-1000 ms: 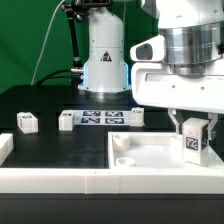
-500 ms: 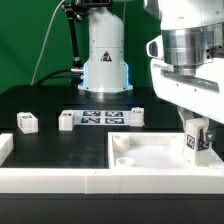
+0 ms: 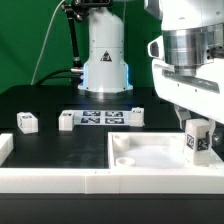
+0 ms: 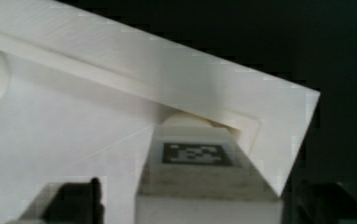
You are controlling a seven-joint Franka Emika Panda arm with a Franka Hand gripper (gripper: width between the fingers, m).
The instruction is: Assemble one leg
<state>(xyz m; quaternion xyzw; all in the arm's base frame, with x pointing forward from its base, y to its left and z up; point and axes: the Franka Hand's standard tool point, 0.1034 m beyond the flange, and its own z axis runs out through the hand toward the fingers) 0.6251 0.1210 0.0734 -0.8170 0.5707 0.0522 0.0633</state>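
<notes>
Toward the worktop's edge on the exterior view's left sit a loose peg and a second peg, then the marker board mid-worktop. The tray fills the near corner on the exterior view's right. At its near right corner is the leg, a small white block with a black-and-white square tag on its face. Since a second ago the wrist has turned and the leg has shifted slightly toward that right edge. The gripper is opening around the leg, with the fingers flanking it from above. The leg touches the tray.
</notes>
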